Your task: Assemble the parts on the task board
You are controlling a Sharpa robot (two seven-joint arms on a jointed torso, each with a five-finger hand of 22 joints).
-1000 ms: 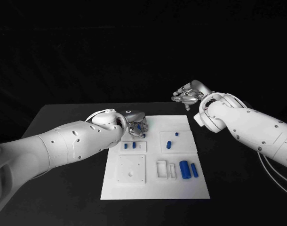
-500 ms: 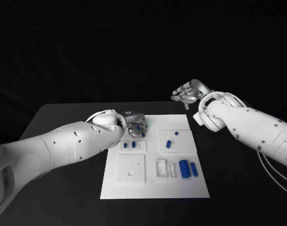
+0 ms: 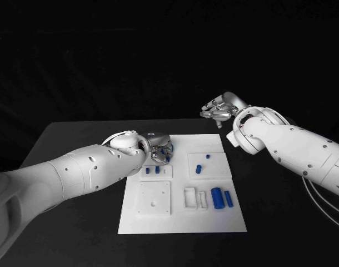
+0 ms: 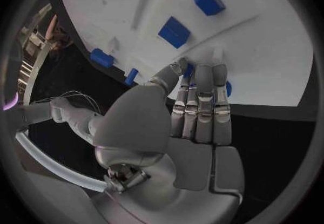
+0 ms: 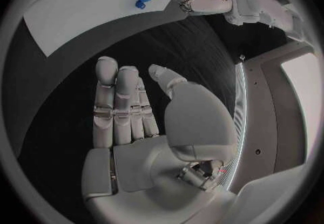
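Left hand [image 4: 196, 108] – fingers together, tips on a blue part [image 4: 227, 88] on the task board [image 3: 182, 217]; right hand [image 5: 135, 121] empty – fingers straight, raised.

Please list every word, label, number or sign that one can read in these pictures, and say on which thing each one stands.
None: no readable text in any view.
Task board: plain white, no print visible.
Blue parts: no marks can be made out.
Left hand and right hand: bare metal, no lettering seen.

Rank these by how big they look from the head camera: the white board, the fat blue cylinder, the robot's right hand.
1. White board
2. Right hand
3. Fat blue cylinder

The hand hangs farther from the camera, so true size is unsure.
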